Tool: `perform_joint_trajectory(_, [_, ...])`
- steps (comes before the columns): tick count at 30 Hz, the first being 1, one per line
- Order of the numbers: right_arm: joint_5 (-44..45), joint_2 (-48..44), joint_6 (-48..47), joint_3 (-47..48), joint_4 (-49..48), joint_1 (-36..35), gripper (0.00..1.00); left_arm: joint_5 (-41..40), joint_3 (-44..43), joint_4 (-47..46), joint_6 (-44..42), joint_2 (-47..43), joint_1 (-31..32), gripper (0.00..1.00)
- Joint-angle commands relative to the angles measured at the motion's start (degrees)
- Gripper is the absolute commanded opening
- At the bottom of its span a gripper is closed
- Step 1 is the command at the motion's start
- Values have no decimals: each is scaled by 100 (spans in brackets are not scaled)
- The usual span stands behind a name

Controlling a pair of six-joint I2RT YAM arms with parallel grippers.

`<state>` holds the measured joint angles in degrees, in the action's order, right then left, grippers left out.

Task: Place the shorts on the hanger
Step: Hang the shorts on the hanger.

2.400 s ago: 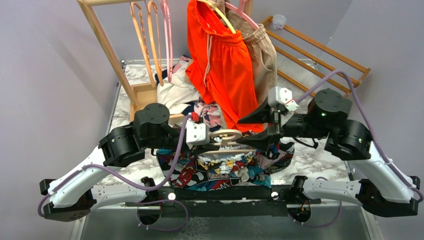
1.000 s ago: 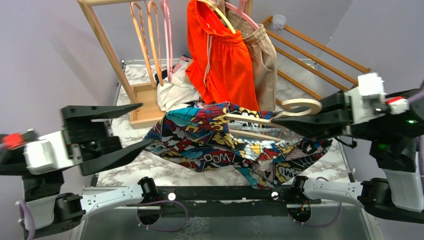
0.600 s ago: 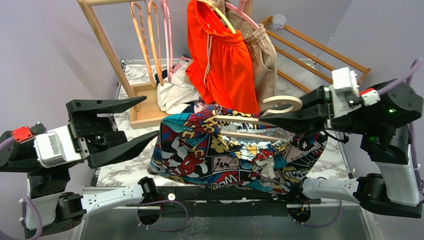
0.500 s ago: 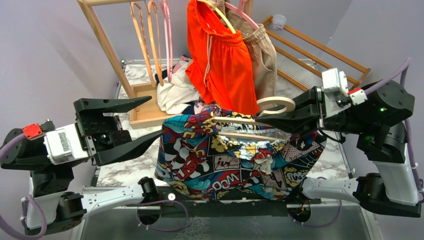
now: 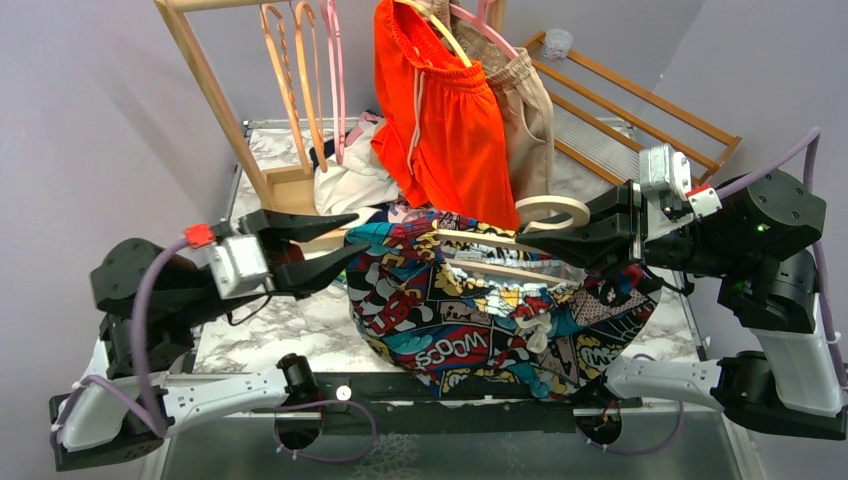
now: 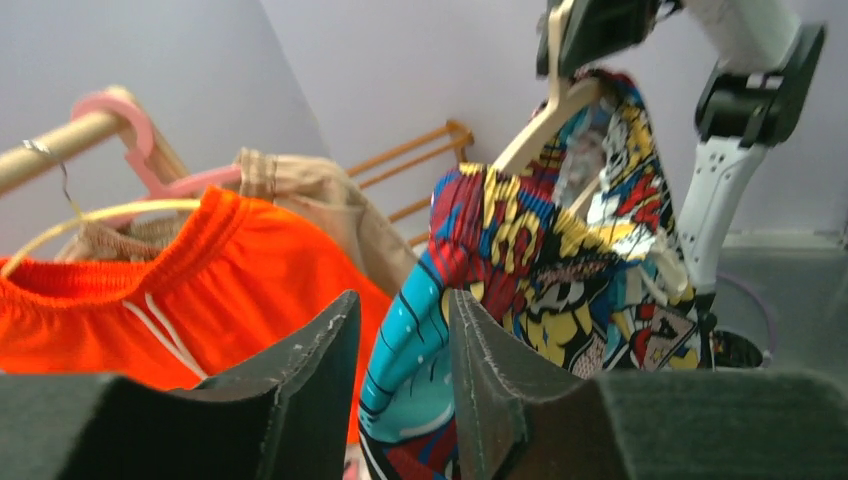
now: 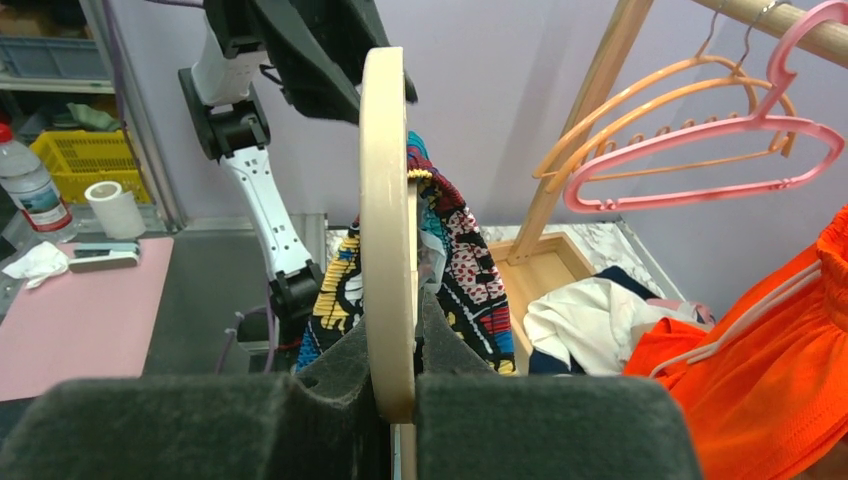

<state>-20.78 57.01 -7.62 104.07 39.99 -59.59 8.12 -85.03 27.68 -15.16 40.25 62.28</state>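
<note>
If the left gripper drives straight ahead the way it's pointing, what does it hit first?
Most likely the shorts. The left gripper points at their teal-edged side, and its wrist view shows that fabric straight ahead beyond the open fingers. Depth is hard to judge, so the tips may be almost touching it.

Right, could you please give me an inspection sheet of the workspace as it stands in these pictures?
Surface: marble tabletop, partly hidden by fabric.
Job's things: comic-print shorts draped over the cream hanger, hanging from it.
Clutter: clothes pile by the wooden rack's foot; orange shorts and beige shorts on its rail; spare orange and pink hangers.
Hands: right hand shut on the hanger's hook; left hand open, tips at the shorts' left edge.
Cables: purple cables loop over both arms, clear of the shorts.
Surroundings: lilac walls; slatted wooden frame at back right.
</note>
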Motion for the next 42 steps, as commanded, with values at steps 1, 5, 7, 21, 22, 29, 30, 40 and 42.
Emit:
perform_joint_trajectory(1, [234, -114, -91, -16, -203, -17, 1, -656, 400, 381, -47, -156, 3, 38])
perform_joint_trajectory(5, [288, -134, -100, -66, -187, -17, 1, -926, 855, 436, 77, -495, -1, 44])
perform_joint_trajectory(7, [308, -145, -114, -93, -187, -15, 1, -1032, 1025, 443, 143, -658, 3, 50])
perform_joint_trajectory(21, [302, -112, -112, -216, -264, -16, 1, -1463, 1715, 894, 408, -1127, 3, 52])
perform_joint_trajectory(22, [302, -108, -114, -212, -259, -17, 1, -1489, 1751, 896, 402, -1107, 2, 50])
perform_joint_trajectory(29, [309, -111, -101, -215, -229, -13, 1, -1508, 1861, 906, 330, -981, 3, 27])
perform_joint_trajectory(30, [317, -121, -112, -224, -225, -12, 1, -1478, 1848, 906, 324, -976, 3, 21])
perform_joint_trajectory(40, [545, -208, -228, -521, 124, -13, 1, -1329, 1210, 878, 220, -969, 3, 0])
perform_joint_trajectory(42, [550, -216, -245, -603, 216, -13, 1, -1395, 1042, 850, 149, -984, 3, 0])
